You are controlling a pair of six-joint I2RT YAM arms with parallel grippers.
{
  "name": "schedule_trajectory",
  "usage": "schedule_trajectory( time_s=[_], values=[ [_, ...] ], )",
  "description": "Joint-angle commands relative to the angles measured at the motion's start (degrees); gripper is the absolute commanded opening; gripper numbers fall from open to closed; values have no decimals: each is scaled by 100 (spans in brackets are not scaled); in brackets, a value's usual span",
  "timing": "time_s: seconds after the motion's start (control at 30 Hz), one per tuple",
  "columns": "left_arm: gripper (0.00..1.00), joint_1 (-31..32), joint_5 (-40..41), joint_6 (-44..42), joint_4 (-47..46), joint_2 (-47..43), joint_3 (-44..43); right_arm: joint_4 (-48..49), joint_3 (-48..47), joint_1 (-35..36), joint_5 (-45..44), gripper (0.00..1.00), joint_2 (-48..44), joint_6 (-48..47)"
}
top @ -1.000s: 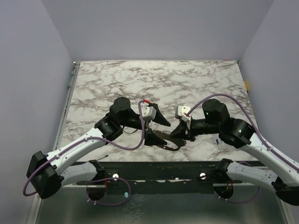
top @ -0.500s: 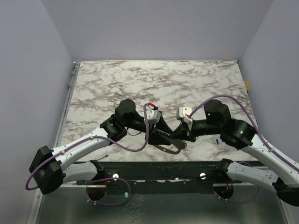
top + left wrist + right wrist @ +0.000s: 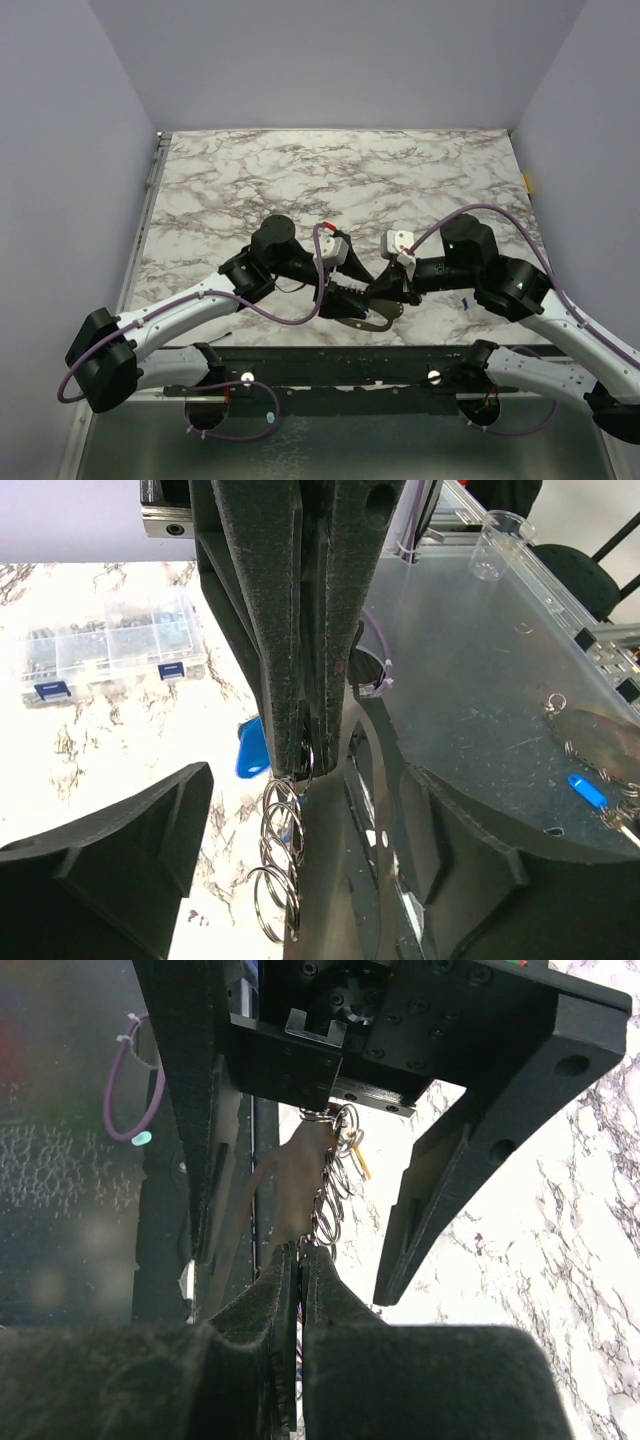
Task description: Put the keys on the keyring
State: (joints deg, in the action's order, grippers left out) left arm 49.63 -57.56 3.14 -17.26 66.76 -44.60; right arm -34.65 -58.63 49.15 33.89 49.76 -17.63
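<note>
My right gripper [image 3: 303,1250] is shut on one end of a grey oval loop with several small silver rings [image 3: 330,1195] along its edge. The rings also show in the left wrist view [image 3: 275,860]. My left gripper [image 3: 295,820] is open, and its fingers [image 3: 440,1190] stand either side of the right fingertips and the rings. A blue key head [image 3: 252,748] sits beside the right fingertips. A yellow key tip [image 3: 360,1165] pokes out by the rings. The green key is hidden. In the top view both grippers, left [image 3: 352,292] and right [image 3: 376,297], meet at the grey oval loop [image 3: 372,318].
The marble table's front edge [image 3: 330,347] runs just below the grippers. A clear compartment box [image 3: 110,645] shows on the marble in the left wrist view. A clear sheet [image 3: 480,680] to the right carries loose rings [image 3: 592,735] and another blue key [image 3: 587,788].
My left arm has shifted only slightly, with its open fingers around the right gripper's tip. The right gripper has hardly moved and stays shut.
</note>
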Motion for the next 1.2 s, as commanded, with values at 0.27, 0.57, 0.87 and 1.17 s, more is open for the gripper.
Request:
schedule_trajectory(
  time_s=[0.27,0.57,0.87,1.17],
  values=[
    [0,48,116,-93,-57,193,8,496,54,25,269,1,-130,-6],
    [0,57,564,-204,-85,-91,100,794,-26,25,-626,40,-310,478],
    [0,33,644,-226,-85,-269,155,1968,338,25,-1768,66,-1512,960],
    [0,22,848,-287,-86,-598,331,1454,473,25,-2150,72,-1670,779]
  ],
)
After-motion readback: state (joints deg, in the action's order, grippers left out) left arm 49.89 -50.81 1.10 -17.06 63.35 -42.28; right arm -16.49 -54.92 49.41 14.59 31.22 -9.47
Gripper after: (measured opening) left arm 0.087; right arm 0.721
